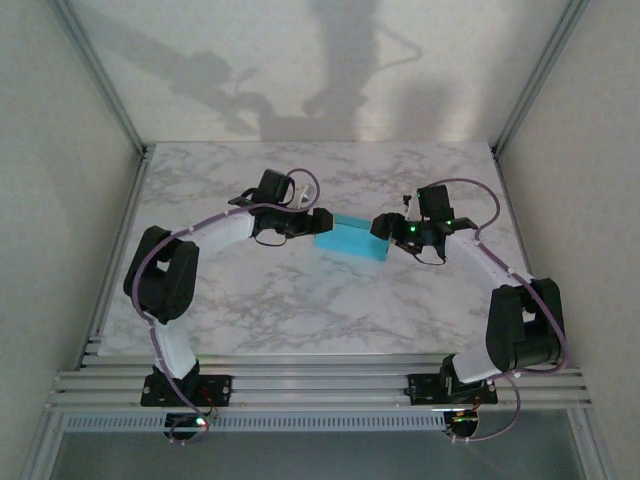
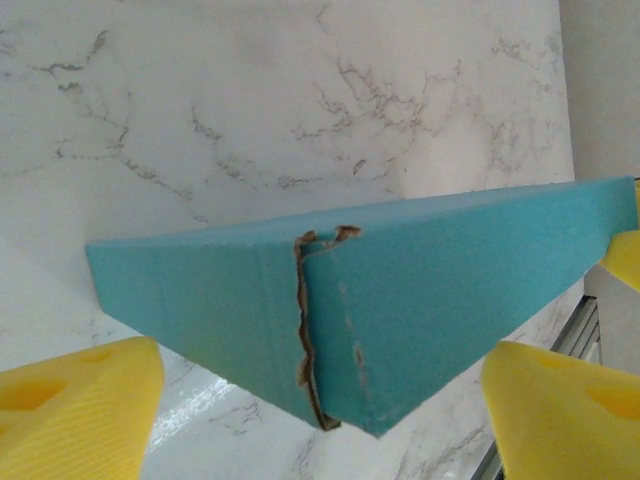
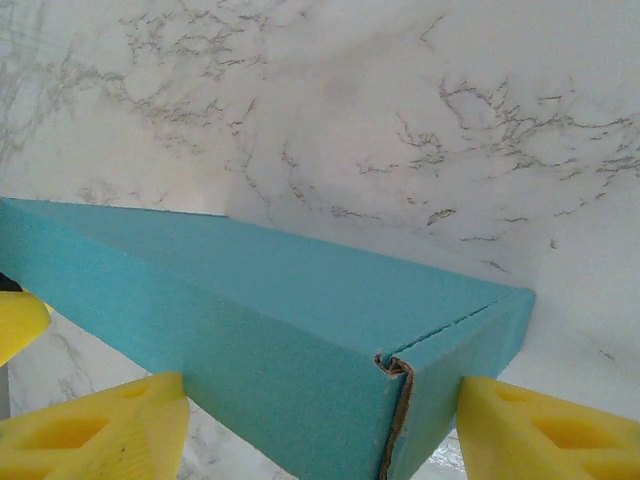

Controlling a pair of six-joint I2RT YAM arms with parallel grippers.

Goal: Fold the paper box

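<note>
Bases [image 1: 187, 388] at bottom edge of top view, left arm [image 1: 170, 280] and right arm [image 1: 520, 320] both bent inward over the marble surface [image 1: 300, 310]. Box [image 1: 352, 240] sits just above frame centre between the two arm tips, turquoise side out, closed up into a shallow block, long axis left-right and dropping slightly to the right. Left arm tip at its left end, right arm tip at its right end. Can't tell if the box rests flat on the surface or is raised a little.

Left wrist view: left fingers [image 2: 80, 410] in the two lower corners, spread wide. Box corner points down between them with bare surface visible on both sides, so open and not gripping. Seam at that corner shows a rough brown torn edge. Yellow tip [image 2: 625, 250] at right edge, against the box's far end. Marble fills the upper half.

Right wrist view: right fingers [image 3: 540, 430] also in the lower corners, wide apart, box corner between them. Both pads sit right at the box faces; can't tell whether they press or just flank it. Corner seam slightly gapped, brown edge showing. Second yellow tip [image 3: 20, 320] at left edge by the box's far end. Marble behind.
</note>
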